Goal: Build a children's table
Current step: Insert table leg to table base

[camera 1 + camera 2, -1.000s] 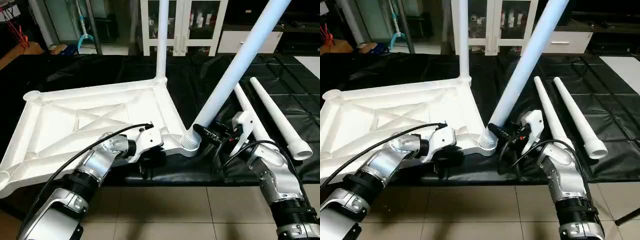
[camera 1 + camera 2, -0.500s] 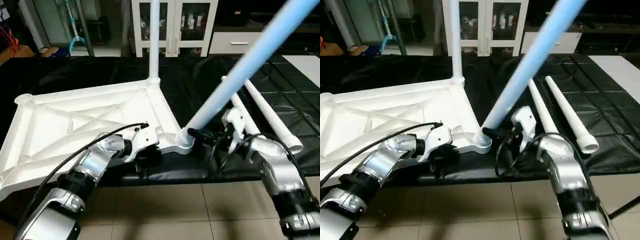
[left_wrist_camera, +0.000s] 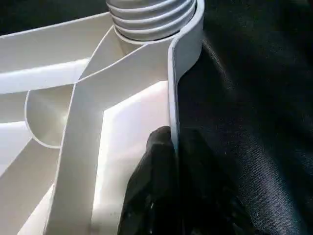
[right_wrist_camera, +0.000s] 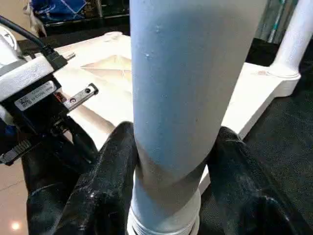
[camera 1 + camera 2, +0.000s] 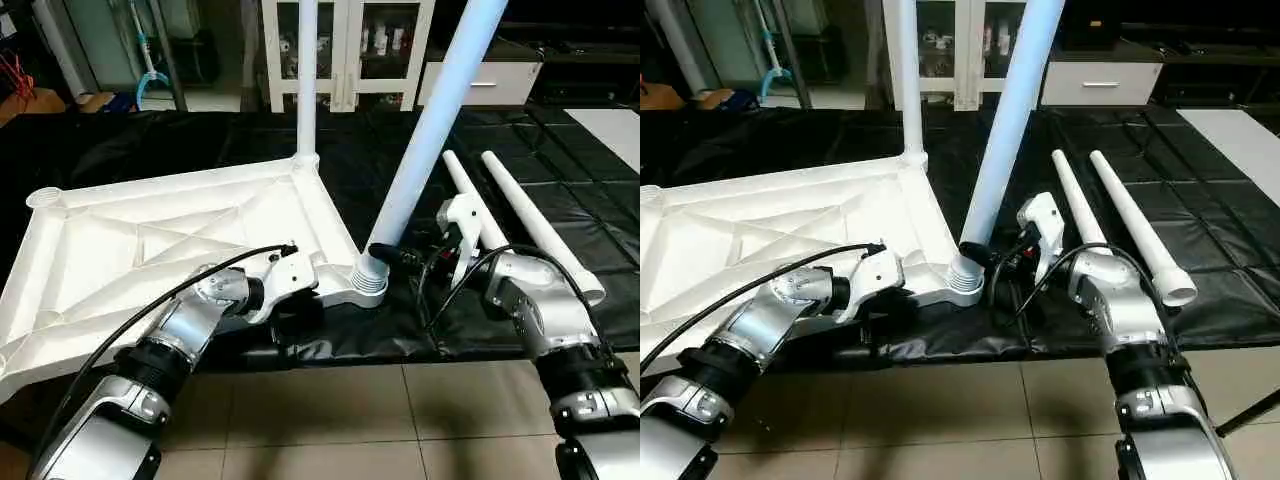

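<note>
Two long white tapered plastic legs [image 5: 520, 215] lie loose side by side near the right edge of the black sheet-covered worktop [image 5: 200, 140], while the square white ribbed plastic tabletop [image 5: 170, 240] rests underside up toward the left, its near edge along the worktop's front edge. One upright white leg [image 5: 306, 80] stands in the far corner socket. The right gripper [image 4: 171, 181] clasps a thick white leg [image 5: 430, 140] low down, just above its ribbed end, which sits at the near right corner socket [image 5: 368, 285] and leans slightly right. The left gripper [image 3: 168, 181] pinches the tabletop's thin rim beside that socket, jaws nearly closed on it. If the leg goes in tilted, it could jam or lever the tabletop up off the sheet; the rim pinch could also slip. How deep the ribbed end sits is hard to judge, and both standing legs run out of view above.
</note>
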Controlling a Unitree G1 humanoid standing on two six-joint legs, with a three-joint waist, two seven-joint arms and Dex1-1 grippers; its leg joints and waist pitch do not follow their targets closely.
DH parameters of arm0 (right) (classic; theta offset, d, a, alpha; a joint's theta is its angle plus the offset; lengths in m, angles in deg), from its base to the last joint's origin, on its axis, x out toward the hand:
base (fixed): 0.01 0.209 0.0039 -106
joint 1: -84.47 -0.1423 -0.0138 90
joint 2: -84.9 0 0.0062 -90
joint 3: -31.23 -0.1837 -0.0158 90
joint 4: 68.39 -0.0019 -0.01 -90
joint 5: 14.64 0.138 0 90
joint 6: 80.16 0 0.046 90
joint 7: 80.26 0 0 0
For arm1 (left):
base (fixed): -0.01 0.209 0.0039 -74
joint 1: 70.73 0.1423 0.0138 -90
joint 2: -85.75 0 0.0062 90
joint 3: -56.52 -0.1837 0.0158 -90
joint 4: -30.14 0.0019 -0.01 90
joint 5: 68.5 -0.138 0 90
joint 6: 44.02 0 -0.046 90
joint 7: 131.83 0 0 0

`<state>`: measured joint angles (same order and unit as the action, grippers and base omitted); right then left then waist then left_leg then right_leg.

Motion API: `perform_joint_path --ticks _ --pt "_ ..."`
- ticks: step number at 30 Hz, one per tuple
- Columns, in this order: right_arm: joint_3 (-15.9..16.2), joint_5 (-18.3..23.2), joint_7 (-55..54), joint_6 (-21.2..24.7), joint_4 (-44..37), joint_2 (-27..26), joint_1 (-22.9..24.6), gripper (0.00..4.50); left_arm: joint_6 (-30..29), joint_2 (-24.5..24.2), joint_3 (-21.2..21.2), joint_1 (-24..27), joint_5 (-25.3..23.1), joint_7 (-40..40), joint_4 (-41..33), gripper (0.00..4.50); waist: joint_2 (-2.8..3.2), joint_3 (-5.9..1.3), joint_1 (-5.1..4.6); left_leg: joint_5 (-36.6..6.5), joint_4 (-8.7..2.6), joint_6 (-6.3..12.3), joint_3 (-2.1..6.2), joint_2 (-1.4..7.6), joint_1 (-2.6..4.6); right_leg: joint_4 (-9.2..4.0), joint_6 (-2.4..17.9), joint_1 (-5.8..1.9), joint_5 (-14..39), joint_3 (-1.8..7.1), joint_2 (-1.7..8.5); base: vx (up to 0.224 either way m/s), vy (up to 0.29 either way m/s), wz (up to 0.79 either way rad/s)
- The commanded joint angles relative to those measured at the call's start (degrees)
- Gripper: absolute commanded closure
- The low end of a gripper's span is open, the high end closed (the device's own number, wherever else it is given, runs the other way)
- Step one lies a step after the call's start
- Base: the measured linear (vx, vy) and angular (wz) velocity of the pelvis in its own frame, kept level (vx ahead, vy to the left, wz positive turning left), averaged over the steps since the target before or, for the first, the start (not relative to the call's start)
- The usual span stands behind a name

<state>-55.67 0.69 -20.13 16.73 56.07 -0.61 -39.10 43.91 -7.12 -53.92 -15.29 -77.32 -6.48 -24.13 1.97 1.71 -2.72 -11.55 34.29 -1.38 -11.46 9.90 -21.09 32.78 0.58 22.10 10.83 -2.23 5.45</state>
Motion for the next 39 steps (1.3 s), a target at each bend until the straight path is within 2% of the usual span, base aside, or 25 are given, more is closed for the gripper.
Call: perform_joint_path --ticks 1,5,10,14,17,23,26,28,30,31,35,39 --pt "3.5 -3.2 0.7 1.6 2.9 0.1 0.7 2.72 0.1 0.3 -1.1 -0.2 -1.0 0.4 -0.6 4.50 -0.40 -1.86 -0.01 -27.8 -5.85 -0.89 2.22 3.28 0.99 -4.75 9.8 -0.06 25.4 1.52 2.95 0.000 0.000 0.00" --pt "5.8 -5.4 1.9 0.3 3.4 0.1 0.7 2.72 0.1 0.3 -1.1 -0.2 -1.1 0.5 -0.6 4.50 -0.51 -1.81 -0.02 -28.2 -5.85 -1.05 2.27 3.28 1.04 -4.88 9.3 0.09 26.7 1.50 2.99 0.000 0.000 0.00" --pt "6.7 -6.1 2.3 0.5 3.3 -0.1 1.6 2.72 0.1 0.3 -1.1 -0.1 -1.1 0.4 -0.8 4.50 -0.47 -1.77 -0.04 -28.5 -5.95 -1.10 2.33 3.32 1.02 -4.94 8.9 0.17 27.0 1.58 2.98 0.000 0.000 0.00" --pt "6.6 -6.8 1.2 -0.1 5.6 -0.3 1.4 2.72 0.1 0.3 -1.1 -0.1 -1.1 0.3 -0.8 4.50 -0.36 -1.70 -0.13 -29.6 -5.98 -1.33 2.38 3.28 1.10 -5.02 8.9 0.29 27.6 1.53 2.95 0.000 0.000 0.00" --pt "5.2 -5.6 0.5 2.0 6.9 -1.0 1.2 2.72 0.0 0.3 -1.3 0.1 -1.1 0.0 -0.9 4.50 -0.06 -1.58 -0.32 -31.0 -6.07 -1.69 2.55 3.23 1.14 -5.15 8.4 0.39 29.2 1.42 2.94 0.000 0.000 0.00" --pt "5.8 -6.7 2.4 3.8 7.8 1.5 1.1 2.72 -0.1 0.3 -1.5 0.2 -0.8 -1.0 -1.1 4.50 -0.09 -1.54 -0.55 -33.0 -6.17 -2.10 2.73 3.22 1.25 -5.41 7.4 0.53 30.5 1.27 2.87 0.000 0.000 0.00" --pt "5.1 -6.1 5.1 5.0 8.6 4.2 -0.8 2.72 0.0 0.0 -1.8 0.2 -0.8 -1.8 -1.3 4.50 0.08 -1.73 -0.32 -32.6 -6.09 -1.94 2.49 3.26 1.59 -5.34 8.4 0.61 27.8 1.32 2.73 0.000 0.000 0.00" --pt "4.8 -6.0 5.2 5.1 8.9 4.4 -1.3 2.72 0.1 -0.1 -1.8 0.2 -0.8 -1.8 -1.3 4.50 0.09 -1.94 -0.28 -30.1 -6.27 -1.69 2.43 3.39 1.05 -4.78 10.1 0.05 22.9 1.35 2.75 0.000 0.000 0.00" --pt "4.5 -5.6 5.9 5.4 9.3 4.8 -2.5 2.72 0.1 -0.2 -1.8 0.1 -0.9 -1.9 -1.2 4.50 0.31 -2.01 0.01 -28.2 -6.20 -1.43 2.15 3.48 1.13 -4.51 11.5 -0.08 19.3 1.46 2.73 0.000 0.000 0.00" --pt "4.5 -5.5 6.2 5.6 9.4 4.9 -2.9 2.72 0.2 -0.2 -1.8 0.0 -0.9 -1.8 -1.2 4.50 0.21 -2.00 0.14 -27.5 -6.13 -1.20 1.95 3.44 1.15 -4.44 12.1 -0.18 18.3 1.44 2.67 0.000 0.000 0.00" --pt "4.5 -5.0 8.8 6.8 9.8 5.5 -5.3 2.72 0.4 -0.2 -1.8 0.0 -1.2 -1.8 -1.0 4.50 0.09 -2.10 0.61 -24.7 -5.92 -0.24 1.64 3.45 1.01 -4.26 12.9 -0.62 17.2 1.45 2.78 0.000 0.000 0.00" --pt "5.2 -5.4 11.0 7.2 10.5 5.9 -6.5 2.72 0.3 -0.2 -1.8 0.1 -1.2 -2.0 -1.2 4.50 -0.10 -2.23 1.60 -21.6 -5.80 0.55 1.43 3.63 1.01 -4.15 13.1 -0.84 16.9 1.47 2.91 0.000 0.000 0.00"
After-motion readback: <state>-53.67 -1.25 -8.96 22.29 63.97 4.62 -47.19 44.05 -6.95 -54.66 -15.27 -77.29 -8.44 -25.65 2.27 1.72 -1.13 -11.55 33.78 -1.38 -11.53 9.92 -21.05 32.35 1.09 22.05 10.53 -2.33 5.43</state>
